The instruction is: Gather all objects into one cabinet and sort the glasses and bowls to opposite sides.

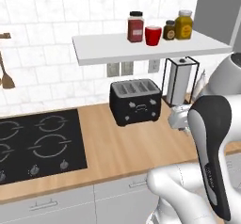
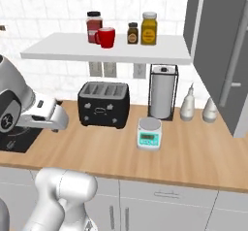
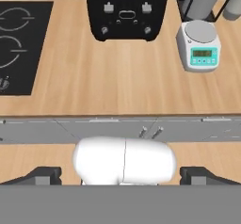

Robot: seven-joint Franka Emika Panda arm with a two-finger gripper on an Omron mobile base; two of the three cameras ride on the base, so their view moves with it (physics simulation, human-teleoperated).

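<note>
A glossy red cup (image 1: 153, 35) (image 2: 106, 37) stands on the white tile-backed shelf (image 1: 108, 49) (image 2: 72, 50) among lidded jars. At the right hangs a flat grey cabinet door panel (image 2: 218, 45) with a long handle; the cabinet's inside is hidden. The bowls are out of view. My gripper (image 3: 122, 175) hovers well above the wooden counter's front edge, in front of the toaster and far below the cup. It is open, with its fingertips (image 3: 47, 173) wide apart and nothing between them.
A black toaster (image 1: 135, 101) (image 2: 103, 104) (image 3: 126, 11) sits mid-counter. To its right are a small kitchen scale (image 2: 149, 133) (image 3: 200, 44), a paper towel holder (image 2: 162, 91) and two white spray bottles (image 2: 188, 106). A black cooktop (image 1: 37, 143) lies at the left.
</note>
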